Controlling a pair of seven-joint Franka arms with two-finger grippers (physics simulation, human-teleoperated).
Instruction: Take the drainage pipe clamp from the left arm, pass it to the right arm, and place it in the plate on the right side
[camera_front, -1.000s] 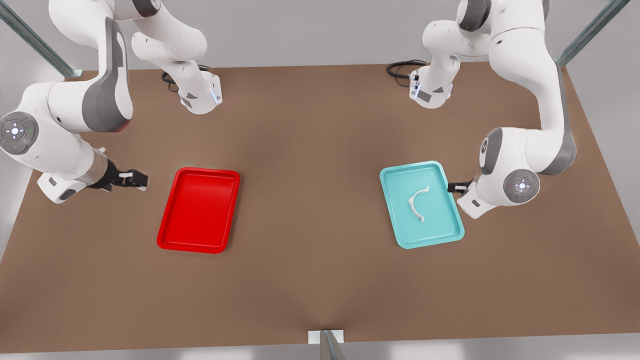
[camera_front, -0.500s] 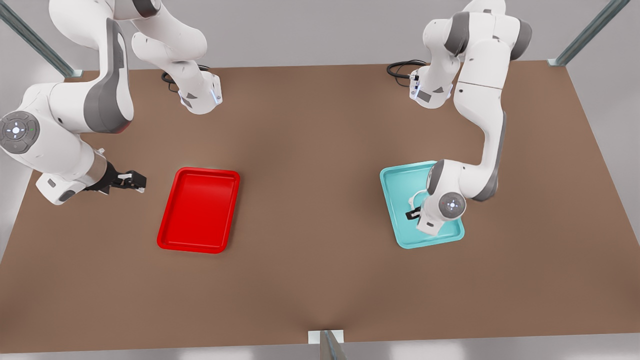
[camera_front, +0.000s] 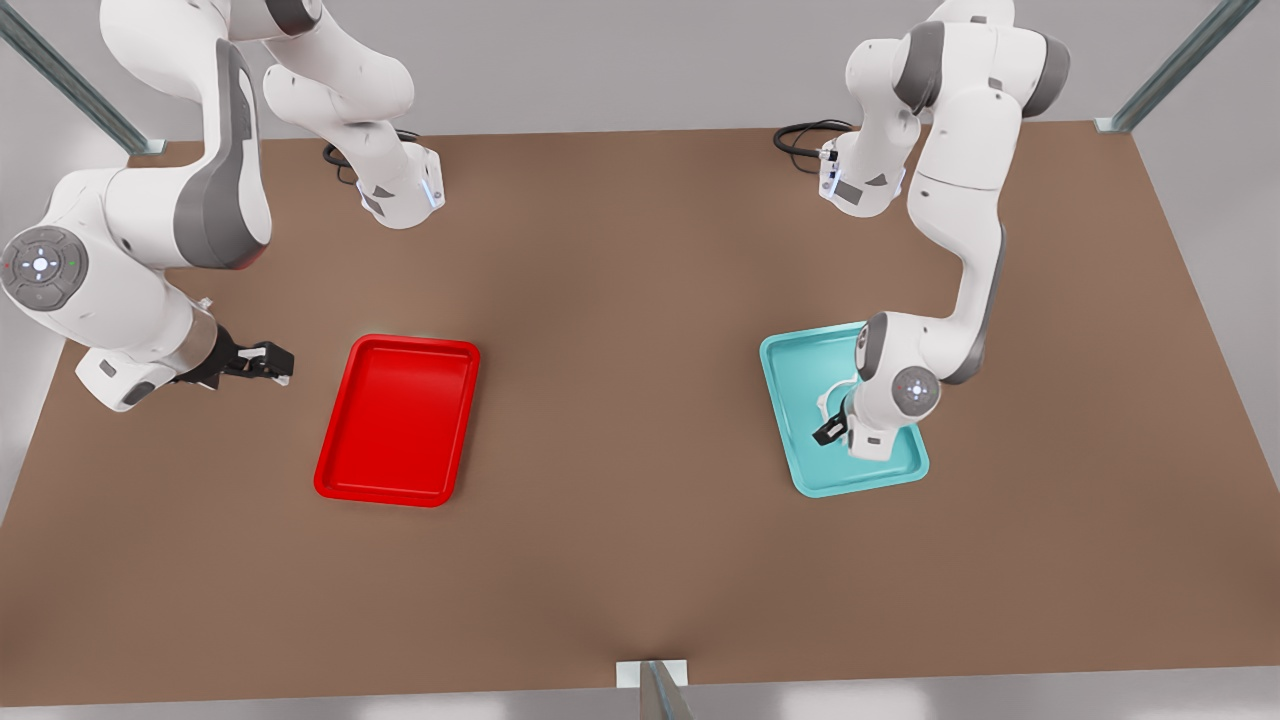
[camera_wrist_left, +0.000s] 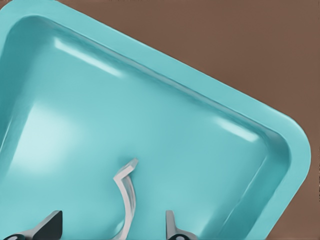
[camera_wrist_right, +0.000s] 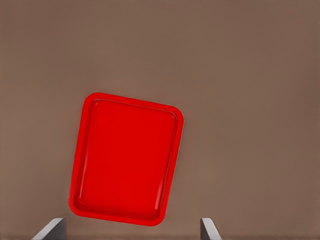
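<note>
The drainage pipe clamp (camera_wrist_left: 126, 192), a thin white arc, lies flat inside the teal tray (camera_wrist_left: 165, 67) on the front view's right. My left gripper (camera_front: 828, 430) hangs low over that tray (camera_front: 790, 350), open. In the left wrist view its fingertips (camera_wrist_left: 50, 223) straddle the clamp's near end without touching it. The arm hides only the clamp's lower part in the front view. My right gripper (camera_front: 268, 362) waits open beside the red plate (camera_front: 397, 420) on the front view's left. The plate (camera_wrist_right: 125, 160) holds nothing and lies ahead of the right gripper (camera_wrist_right: 131, 227).
Both trays rest on a brown table (camera_front: 620, 400). The two arm bases (camera_front: 400, 195) stand at its back edge with black cables (camera_front: 800, 138). Metal frame posts (camera_front: 1180, 60) rise at the corners, and a bracket (camera_front: 652, 675) sits at the front edge.
The left arm swung from beside the teal tray to over it and lowered onto the clamp. The right arm has barely shifted.
</note>
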